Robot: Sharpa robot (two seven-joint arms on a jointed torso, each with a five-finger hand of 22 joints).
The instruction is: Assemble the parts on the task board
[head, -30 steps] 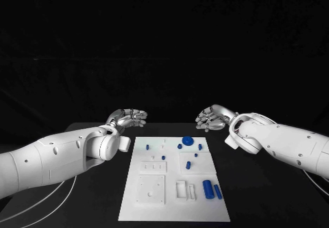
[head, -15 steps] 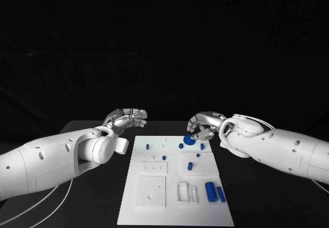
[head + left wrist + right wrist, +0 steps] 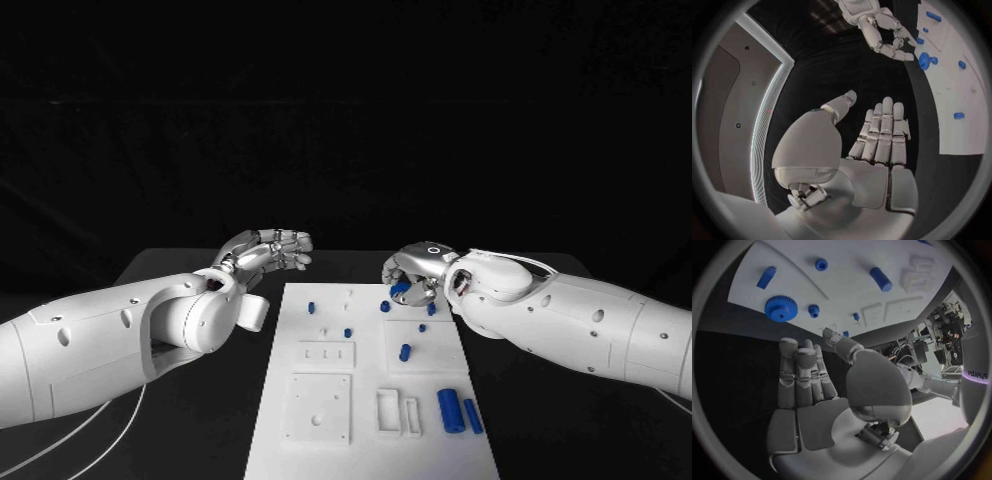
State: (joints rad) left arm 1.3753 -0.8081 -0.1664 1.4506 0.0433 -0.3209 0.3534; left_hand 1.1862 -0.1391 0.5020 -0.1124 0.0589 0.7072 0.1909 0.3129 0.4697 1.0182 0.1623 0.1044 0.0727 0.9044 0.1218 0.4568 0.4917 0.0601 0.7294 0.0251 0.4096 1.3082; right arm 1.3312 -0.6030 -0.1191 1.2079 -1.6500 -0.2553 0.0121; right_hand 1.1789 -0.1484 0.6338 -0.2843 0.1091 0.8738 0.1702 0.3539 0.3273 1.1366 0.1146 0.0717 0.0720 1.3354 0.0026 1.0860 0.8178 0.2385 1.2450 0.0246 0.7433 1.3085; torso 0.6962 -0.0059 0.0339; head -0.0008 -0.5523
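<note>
**Right hand over the far end of the board, left hand idle beside it**

Head view: white task board [image 3: 368, 400] lies lengthwise mid-table. Right hand [image 3: 414, 273] hangs over the board's far right corner, fingers curled downward, a blue gear [image 3: 400, 290] just under the fingertips; contact cannot be told here. Left hand [image 3: 268, 250] is off the board's far left corner, above the black table [image 3: 173, 265], fingers loosely curled, nothing in it. Two blue cylinders [image 3: 460, 409] lie side by side near the board's right edge; small blue pegs [image 3: 405, 351] are scattered mid-board.

Left wrist view: left hand [image 3: 879, 137] flat, fingers straight and side by side, thumb apart, empty. Right hand [image 3: 886, 35] close above the gear [image 3: 924, 61].

Right wrist view: right hand [image 3: 811, 375] fingers curled, empty; gear [image 3: 781, 308] beyond the fingertips, not touched, lying at the board's edge.
</note>
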